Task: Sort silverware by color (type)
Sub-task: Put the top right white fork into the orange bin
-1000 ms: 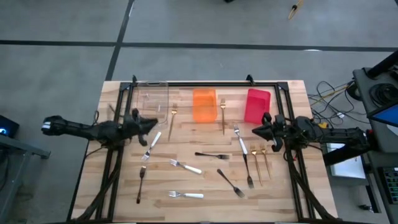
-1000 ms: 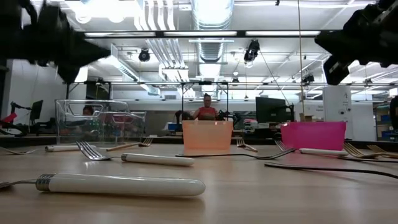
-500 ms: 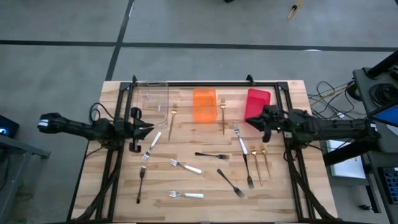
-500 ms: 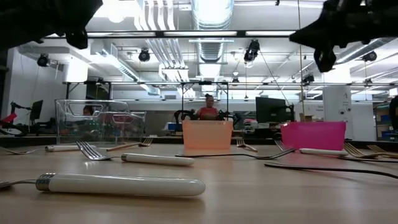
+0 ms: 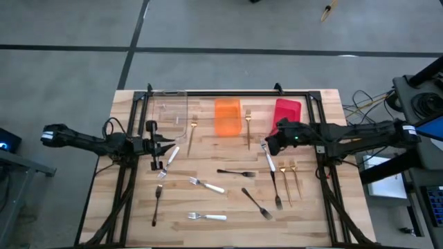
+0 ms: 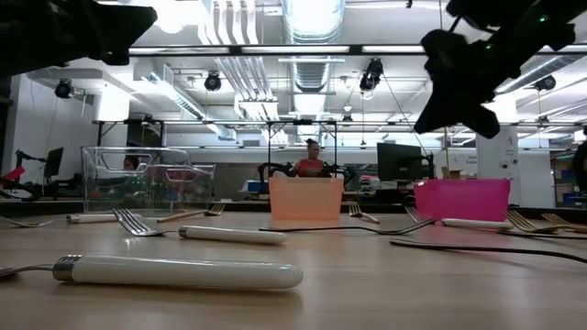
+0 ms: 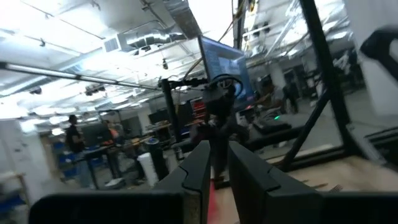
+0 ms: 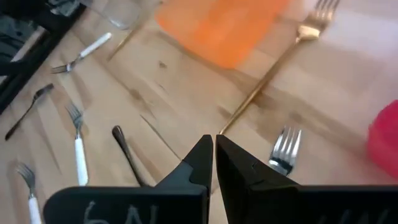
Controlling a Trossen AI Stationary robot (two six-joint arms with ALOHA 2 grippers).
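Note:
The silverware lies flat and scattered on the wooden table: white-handled forks, dark forks and gold forks. My right gripper hangs shut and empty above the table, tipped down, over the bare wood between a gold fork and a white-handled fork's prongs. My left gripper is raised at the table's left, pointing slightly upward; its fingers stand almost together with nothing between them.
Along the far edge stand a clear bin, an orange bin and a red bin. A black frame rims the table. A person shows far behind the orange bin in the low view.
My right gripper has sunk and reached toward the table's left, away from its own edge, tipping nose-down and rolling as it went. My left gripper has rolled and tipped upward, staying about where it was. No fork has moved.

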